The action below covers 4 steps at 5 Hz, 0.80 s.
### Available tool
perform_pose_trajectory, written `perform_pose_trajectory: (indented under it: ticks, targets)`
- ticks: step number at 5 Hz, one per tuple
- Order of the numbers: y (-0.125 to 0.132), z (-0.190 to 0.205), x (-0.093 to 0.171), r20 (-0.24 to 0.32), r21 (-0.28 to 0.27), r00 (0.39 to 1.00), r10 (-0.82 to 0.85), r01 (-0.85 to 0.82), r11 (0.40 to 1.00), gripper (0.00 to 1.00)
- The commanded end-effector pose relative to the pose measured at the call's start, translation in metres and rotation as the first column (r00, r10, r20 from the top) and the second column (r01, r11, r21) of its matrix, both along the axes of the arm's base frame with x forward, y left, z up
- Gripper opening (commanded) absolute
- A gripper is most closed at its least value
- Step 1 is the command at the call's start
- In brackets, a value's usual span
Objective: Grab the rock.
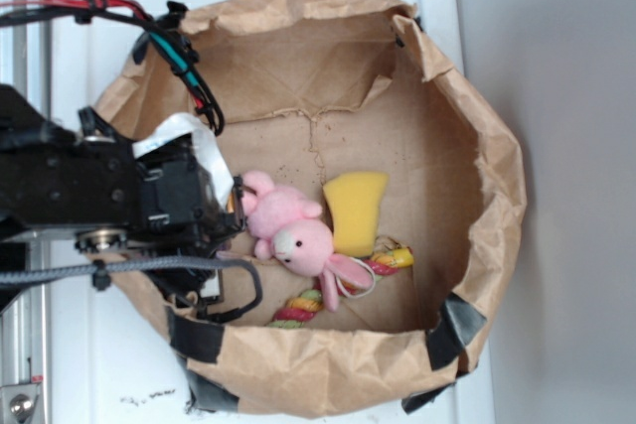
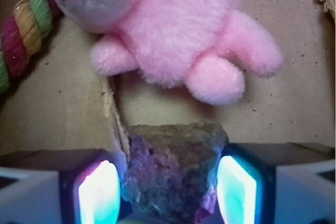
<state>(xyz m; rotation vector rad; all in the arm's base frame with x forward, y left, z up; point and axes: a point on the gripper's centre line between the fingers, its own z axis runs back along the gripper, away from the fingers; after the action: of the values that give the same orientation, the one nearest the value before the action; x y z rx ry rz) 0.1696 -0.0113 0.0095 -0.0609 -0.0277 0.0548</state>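
Observation:
In the wrist view the rock (image 2: 173, 169), a rough dark brown-grey lump, fills the gap between my gripper's (image 2: 168, 184) two glowing pads (image 2: 98, 195). Both pads press against its sides, so the gripper is shut on it. The rock sits low on the brown paper floor. The pink plush bunny (image 2: 178, 30) lies just beyond it, apart from the rock by a narrow strip of floor. In the exterior view the gripper (image 1: 235, 213) is at the left inside the paper bag (image 1: 487, 176), right against the bunny (image 1: 298, 235); the rock is hidden there by the arm.
A yellow sponge-like block (image 1: 356, 211) lies right of the bunny. A coloured rope toy (image 1: 308, 303) runs along the bag's near side, also at the wrist view's left edge (image 2: 23, 30). The bag's crumpled walls rise all round. A torn seam (image 2: 113, 114) crosses the floor.

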Motion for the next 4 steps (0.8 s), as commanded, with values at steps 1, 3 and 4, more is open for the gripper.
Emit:
perform_pose_trajectory:
  ticks: [1,3,4]
  targets:
    - [0.008,0.004,0.009,0.019,0.007,1.000,-0.015,0.015,1.000,0.00]
    - [0.017,0.063,0.042,0.191,0.038,0.978,-0.084,0.078,0.996,0.00]
    - [0.036,0.114,0.078,0.236,0.017,0.971,-0.045,0.042,0.999,0.00]
